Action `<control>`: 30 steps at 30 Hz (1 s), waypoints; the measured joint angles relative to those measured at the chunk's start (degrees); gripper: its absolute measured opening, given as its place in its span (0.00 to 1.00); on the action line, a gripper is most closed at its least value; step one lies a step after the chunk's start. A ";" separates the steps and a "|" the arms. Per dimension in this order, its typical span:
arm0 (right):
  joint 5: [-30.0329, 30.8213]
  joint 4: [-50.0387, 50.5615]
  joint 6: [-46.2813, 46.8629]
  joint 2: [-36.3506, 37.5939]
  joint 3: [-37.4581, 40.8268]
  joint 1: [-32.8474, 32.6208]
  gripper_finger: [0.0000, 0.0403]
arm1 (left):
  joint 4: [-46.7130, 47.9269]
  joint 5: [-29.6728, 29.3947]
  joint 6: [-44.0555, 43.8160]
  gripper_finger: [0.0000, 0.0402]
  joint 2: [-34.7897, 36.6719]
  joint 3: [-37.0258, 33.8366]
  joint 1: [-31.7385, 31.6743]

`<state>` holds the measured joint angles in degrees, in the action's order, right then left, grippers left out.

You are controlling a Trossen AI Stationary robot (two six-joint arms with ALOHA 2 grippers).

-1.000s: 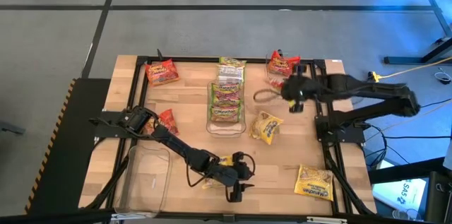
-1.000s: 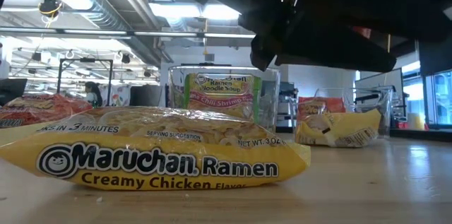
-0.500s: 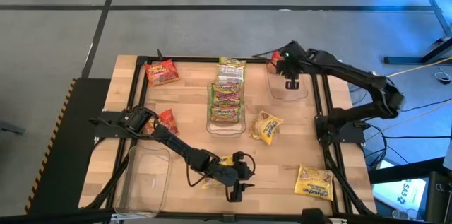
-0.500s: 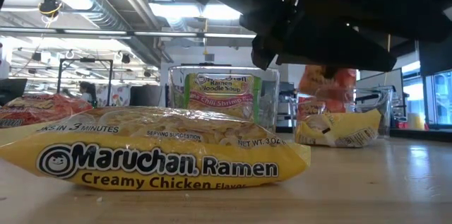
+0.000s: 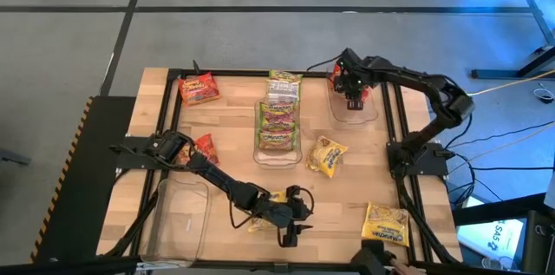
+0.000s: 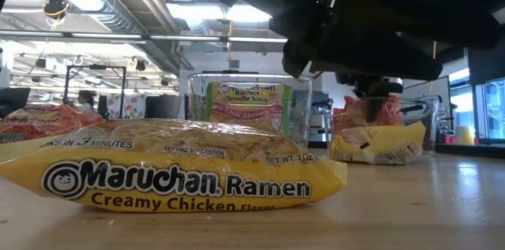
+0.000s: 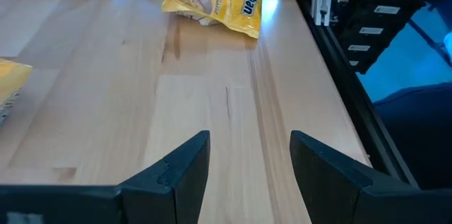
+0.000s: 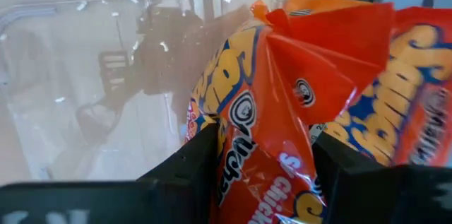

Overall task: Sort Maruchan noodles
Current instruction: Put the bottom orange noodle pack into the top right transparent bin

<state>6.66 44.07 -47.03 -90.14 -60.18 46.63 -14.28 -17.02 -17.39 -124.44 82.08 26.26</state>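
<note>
Red packet (image 8: 275, 111) in right gripper (image 8: 265, 160) hides bin floor

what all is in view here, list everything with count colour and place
red noodle packets: two loose on the table's left, far corner and by the left arm's base; two more at the right bin, one held
green noodle packets: several, in and behind the middle bin
yellow noodle packets: three, centre, near right, under the left arm
clear bins: three, middle, far right, near left
table: one, wood
left claw: open, empty, near edge
right claw: shut on a red packet over the right bin
</note>
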 joint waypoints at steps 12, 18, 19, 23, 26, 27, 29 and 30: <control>0.59 -3.95 -1.25 -1.51 0.00 -0.11 0.39 | 0.00 0.02 0.00 0.47 0.00 0.00 0.00; 4.23 -4.60 -1.36 -1.46 -0.15 -0.17 0.54 | 0.00 0.17 0.02 0.47 0.00 0.00 -0.04; 5.71 -4.55 -1.46 -1.43 -0.45 -0.17 0.56 | 0.01 0.20 0.02 0.47 0.00 0.00 -0.04; 7.80 -4.56 -0.98 -1.36 -2.02 -0.13 0.63 | 0.02 0.24 0.02 0.47 0.00 0.00 -0.09; 8.15 -4.59 -0.98 -1.36 -2.77 -0.12 0.65 | 0.02 0.46 0.02 0.47 0.00 0.00 -0.11; 8.51 -4.81 -1.01 -1.36 -2.86 -0.15 0.65 | 0.02 0.46 0.02 0.47 0.00 0.00 -0.11; 9.46 -5.29 -0.87 -1.36 -2.89 -0.17 0.64 | 0.00 0.46 0.02 0.47 0.00 0.00 -0.11; 9.81 -5.21 -0.83 -1.36 -2.89 -0.17 0.64 | 0.02 0.48 0.02 0.47 0.00 0.00 -0.11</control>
<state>16.46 38.86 -47.85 -91.50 -63.07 46.46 -14.26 -16.53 -17.37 -124.44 82.08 26.15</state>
